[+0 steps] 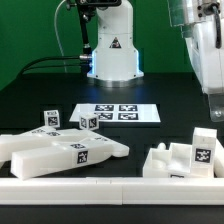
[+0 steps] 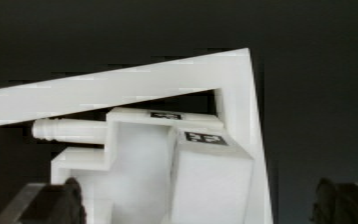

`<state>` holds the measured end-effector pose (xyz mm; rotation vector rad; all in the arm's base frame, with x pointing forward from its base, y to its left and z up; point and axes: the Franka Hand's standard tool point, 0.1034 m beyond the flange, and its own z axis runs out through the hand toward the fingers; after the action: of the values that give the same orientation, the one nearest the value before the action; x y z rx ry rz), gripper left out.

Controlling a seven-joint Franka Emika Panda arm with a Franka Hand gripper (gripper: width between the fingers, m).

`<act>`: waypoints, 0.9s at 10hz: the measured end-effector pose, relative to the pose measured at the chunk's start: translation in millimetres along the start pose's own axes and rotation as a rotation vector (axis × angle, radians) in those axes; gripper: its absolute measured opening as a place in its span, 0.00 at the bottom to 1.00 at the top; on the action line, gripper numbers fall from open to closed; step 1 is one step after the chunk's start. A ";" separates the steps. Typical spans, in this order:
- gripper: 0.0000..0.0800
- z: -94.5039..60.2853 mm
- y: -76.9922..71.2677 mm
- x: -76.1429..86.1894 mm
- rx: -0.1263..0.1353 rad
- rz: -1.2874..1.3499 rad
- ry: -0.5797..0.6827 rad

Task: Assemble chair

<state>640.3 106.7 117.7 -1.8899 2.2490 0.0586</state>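
Note:
The chair is in loose parts. Long tapered legs (image 1: pixel 60 150) lie at the exterior view's front left, with two small tagged blocks (image 1: pixel 52 118) behind them. A blocky joined section (image 1: pixel 180 160) with an upright tagged piece (image 1: pixel 203 150) stands at the front right. My gripper (image 1: pixel 212 108) hangs just above that upright piece. In the wrist view the gripper (image 2: pixel 202 205) is open. Its dark fingertips (image 2: pixel 60 205) stand wide on either side of the white section (image 2: pixel 176 140). A dark gap shows beside the other fingertip (image 2: pixel 348 203). Nothing is held.
The marker board (image 1: pixel 120 112) lies flat in the middle of the dark table. The robot base (image 1: pixel 112 55) stands behind it, with cables to the exterior view's left. A low white rail (image 1: pixel 100 187) runs along the front edge.

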 end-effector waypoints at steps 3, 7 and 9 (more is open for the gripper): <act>0.81 1.8 5.4 7.7 -0.007 -0.053 0.002; 0.81 -8.5 36.0 54.7 -0.038 -0.120 -0.024; 0.81 -3.5 37.3 46.9 -0.034 -0.110 -0.019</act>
<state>595.8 67.4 109.0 -2.0183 2.1411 0.0984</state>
